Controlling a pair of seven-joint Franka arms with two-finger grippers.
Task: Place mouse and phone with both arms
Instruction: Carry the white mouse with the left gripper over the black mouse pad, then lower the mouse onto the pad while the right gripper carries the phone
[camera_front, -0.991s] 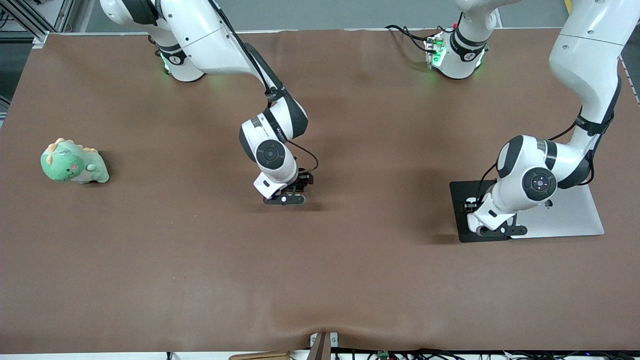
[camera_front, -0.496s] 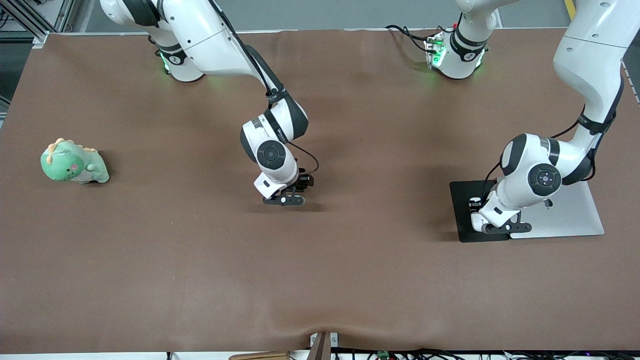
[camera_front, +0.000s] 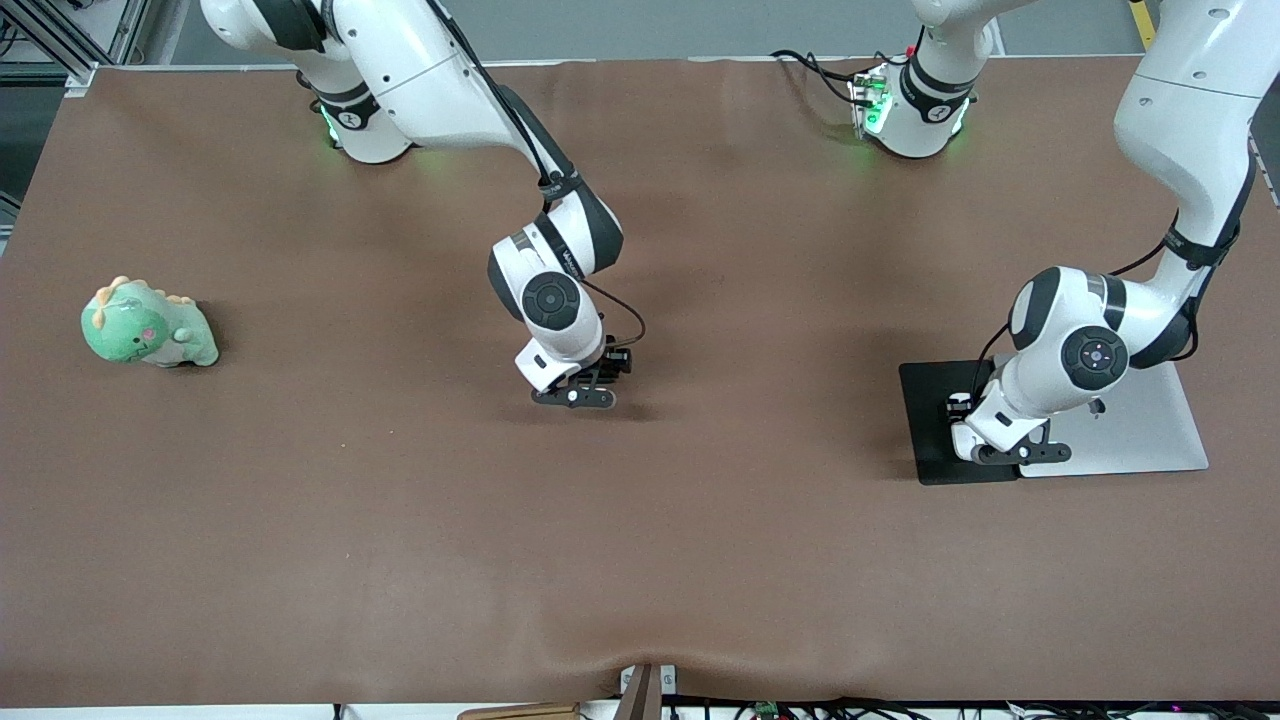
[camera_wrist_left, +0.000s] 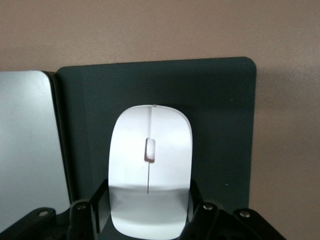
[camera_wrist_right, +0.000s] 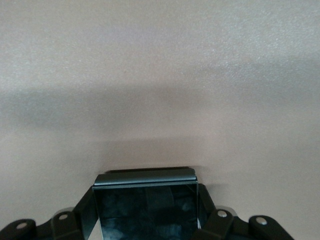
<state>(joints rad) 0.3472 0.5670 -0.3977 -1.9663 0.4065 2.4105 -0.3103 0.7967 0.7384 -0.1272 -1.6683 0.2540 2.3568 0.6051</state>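
The left hand (camera_front: 1020, 455) is clamped on the white mouse (camera_wrist_left: 150, 160), right over the black pad (camera_wrist_left: 220, 130) that lies beside the silver laptop (camera_front: 1150, 430). The mouse looks almost set down, but the hand has not let go. The right hand (camera_front: 575, 397) is clamped on the black phone (camera_wrist_right: 146, 202), low over the bare middle of the brown table (camera_front: 400, 520). So both things are held and neither is placed yet.

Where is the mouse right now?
The mouse sits between the left end effector's fingers over the black pad, beside the silver slab at the left arm's end of the table.
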